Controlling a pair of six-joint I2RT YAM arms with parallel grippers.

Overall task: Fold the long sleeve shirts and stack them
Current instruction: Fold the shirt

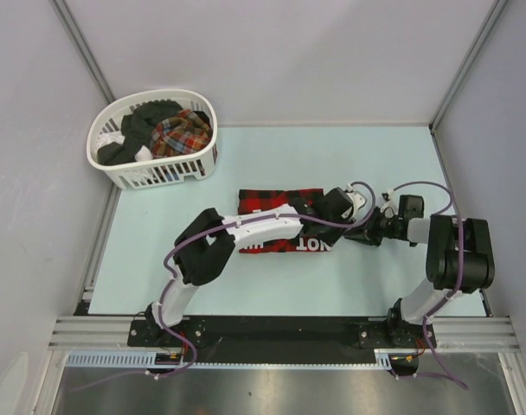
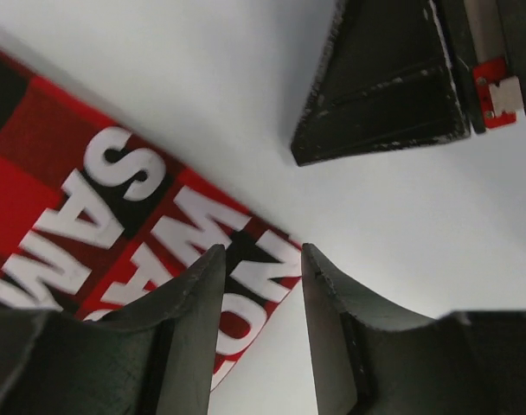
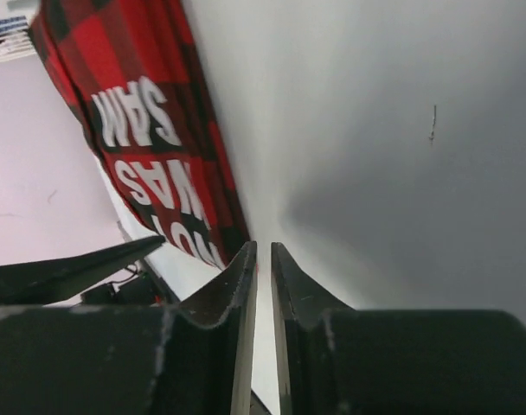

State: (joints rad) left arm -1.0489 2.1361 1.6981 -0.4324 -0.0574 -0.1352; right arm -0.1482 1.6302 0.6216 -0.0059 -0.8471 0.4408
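- Spreading beneath both arms, the table [image 1: 393,164] carries the work. Bare table lies ahead of the right gripper [image 3: 263,251] and to its right.
- The basket [image 1: 150,177] stands well apart from both grippers, far off on the left gripper's [image 2: 261,259] side. A finer plaid shirt [image 1: 181,134] and some dark cloth [image 1: 137,130] are heaped inside, not yet folded.
- The red-and-black shirt [image 1: 276,201] lies flat on the table as a narrow folded band with white lettering on it. Its near corner sits just beside the left gripper's left finger, and its edge runs away just left of the right gripper's tips.
- The left gripper is partly open with a moderate gap and has nothing in it. Only table and the cloth's corner show between its fingers.
- The right gripper is almost closed, with only a thin slit between its fingers. No cloth can be seen in the slit.
- The step in hand looks like the next fold of this band from the end where the two grippers meet.
- To do it well, each gripper should open wider, come down on its own corner and pinch every layer.
- Both should then lift together and carry the end over level, so the band lands square without dragging or twisting.
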